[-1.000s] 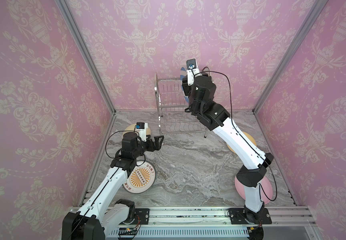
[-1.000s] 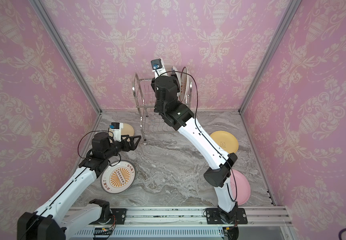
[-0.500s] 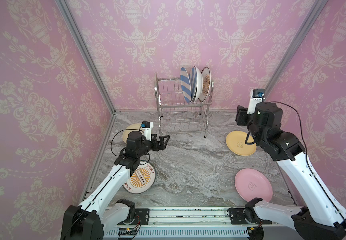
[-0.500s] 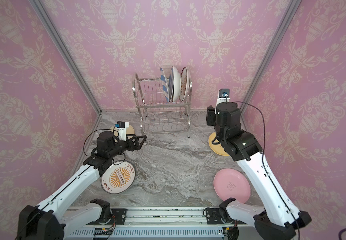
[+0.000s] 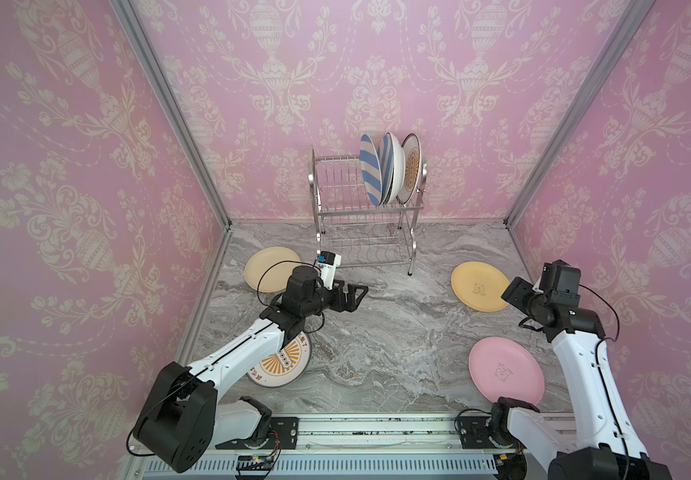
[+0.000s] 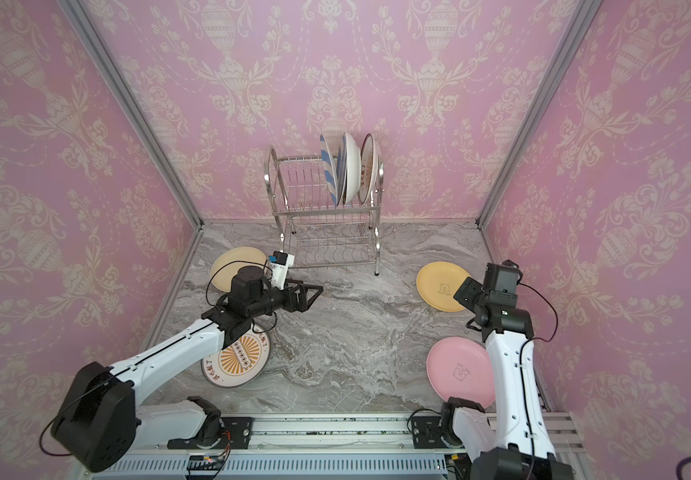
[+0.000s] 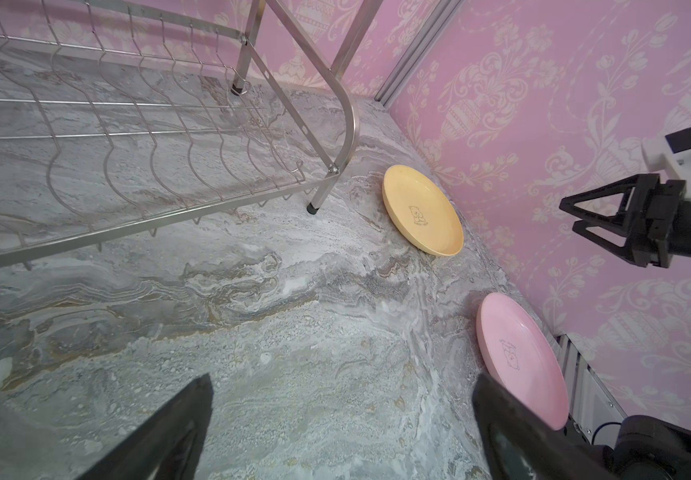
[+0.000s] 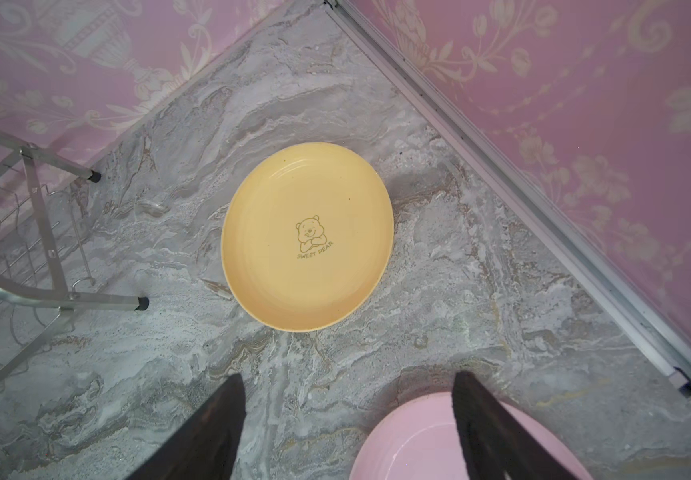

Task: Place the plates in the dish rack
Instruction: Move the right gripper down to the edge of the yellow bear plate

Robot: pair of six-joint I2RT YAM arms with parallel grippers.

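The dish rack (image 5: 335,212) stands at the back wall, four plates (image 5: 391,168) upright on its top tier (right end). On the table (image 5: 377,332) lie the yellow plate (image 5: 479,286) and pink plate (image 5: 506,372) at right, cream plate (image 5: 267,268) and sunburst plate (image 5: 283,365) at left. Right gripper (image 8: 348,375) hangs spread, empty, by the yellow plate; left gripper (image 7: 341,380) spread too, empty.

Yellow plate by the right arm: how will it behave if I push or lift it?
The yellow plate looks rigid, so it probably won't flex. It lies flat on the smooth marble table, so a push will likely slide it, not tip it. Its low rim leaves little to pinch; a lift may slip.
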